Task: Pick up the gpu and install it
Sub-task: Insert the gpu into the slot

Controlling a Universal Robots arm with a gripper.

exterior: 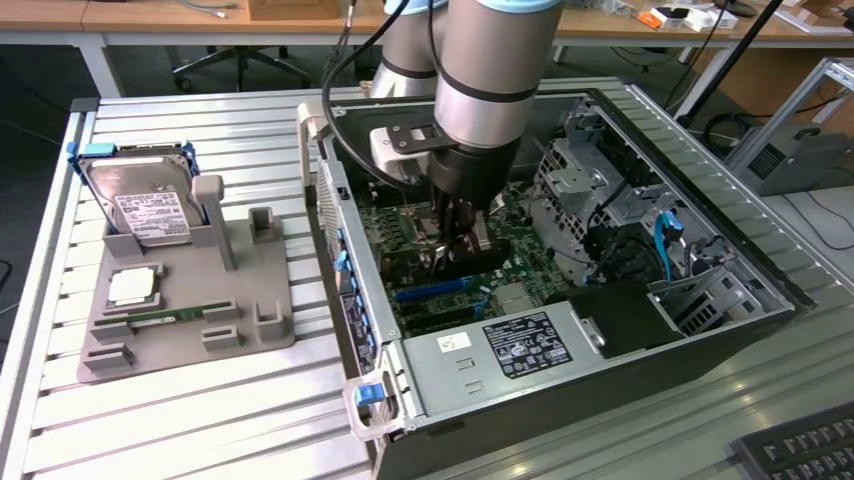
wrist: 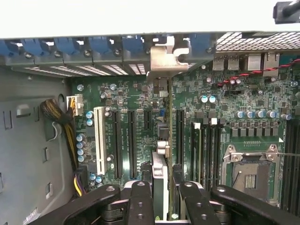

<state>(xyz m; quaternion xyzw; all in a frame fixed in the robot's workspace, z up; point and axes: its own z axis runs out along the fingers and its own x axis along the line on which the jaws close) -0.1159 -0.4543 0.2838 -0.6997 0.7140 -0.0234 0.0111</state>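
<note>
The gripper (wrist: 161, 197), down inside the open computer case (exterior: 747, 275), has its jaws closed on the gpu (wrist: 160, 164), held edge-on just above the motherboard (wrist: 140, 98), so the install step looks underway and calls for lining the card up with a slot.

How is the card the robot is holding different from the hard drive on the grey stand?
The gpu is gripped by the hand inside the case, above the motherboard slots; the hard drive sits untouched in the stand outside the case. The gpu is a thin card with a silver end bracket; the hard drive is a thicker silver box with a white label. Both stand on edge.
</note>
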